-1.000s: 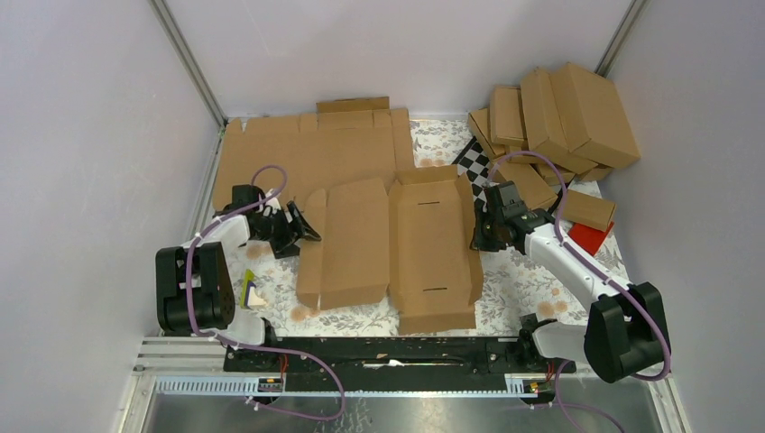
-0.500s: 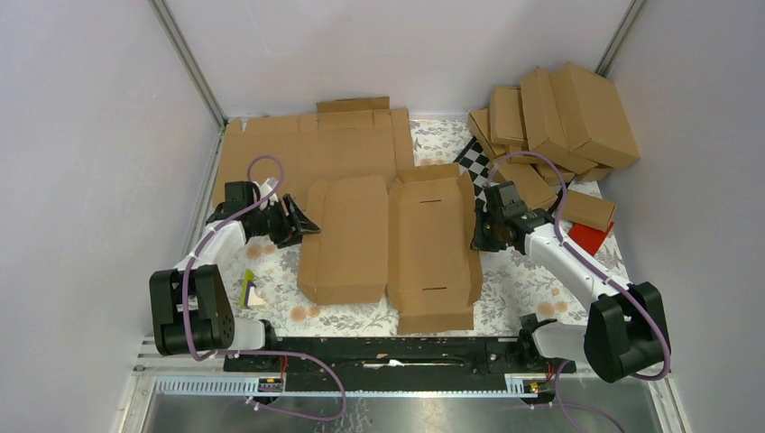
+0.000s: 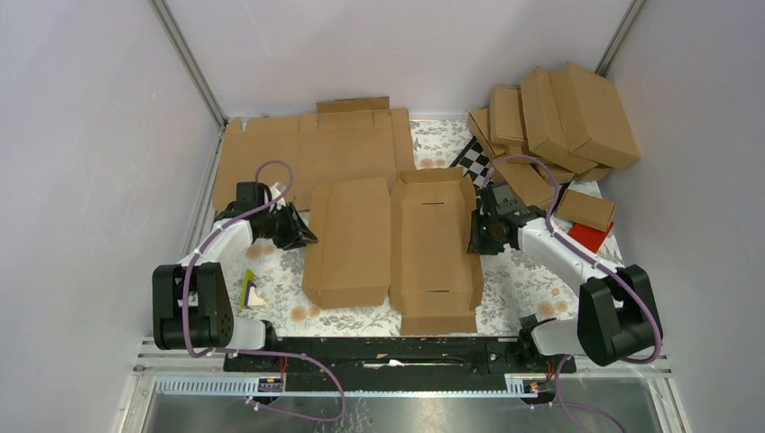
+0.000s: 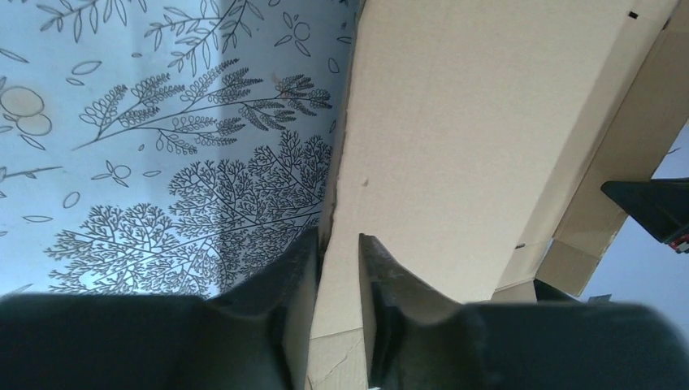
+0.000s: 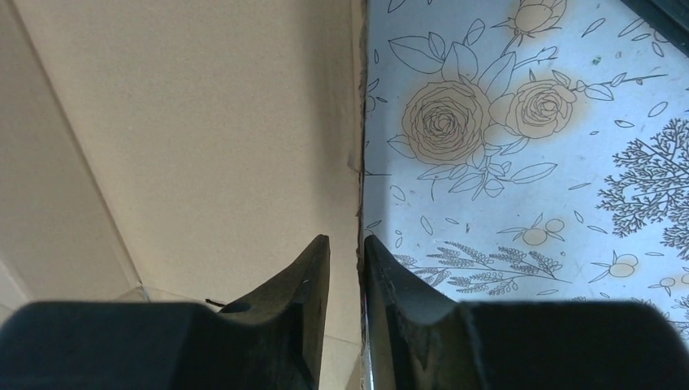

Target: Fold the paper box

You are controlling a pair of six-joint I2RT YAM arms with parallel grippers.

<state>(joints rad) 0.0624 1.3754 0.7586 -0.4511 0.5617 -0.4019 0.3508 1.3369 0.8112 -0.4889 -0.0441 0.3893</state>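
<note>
The paper box (image 3: 433, 244) lies open in the middle of the table, a shallow brown tray with its lid panel (image 3: 347, 239) spread out to the left. My left gripper (image 3: 302, 233) is at that panel's left edge. In the left wrist view its jaws (image 4: 339, 244) stand a little apart, open, with the panel's edge (image 4: 422, 122) between them. My right gripper (image 3: 475, 239) is at the tray's right wall. In the right wrist view its jaws (image 5: 347, 242) are narrowly open, astride the wall's edge (image 5: 203, 122).
A large flat cardboard sheet (image 3: 307, 153) lies at the back left. Several folded boxes (image 3: 559, 117) are piled at the back right, with a checkered board (image 3: 474, 161) and a red block (image 3: 591, 236) near them. A small yellow-green item (image 3: 250, 290) sits by the left arm.
My left gripper has stayed at the lid panel's edge and narrowed its jaws, and the panel lies flatter. My right gripper's jaws have parted a little at the tray wall.
</note>
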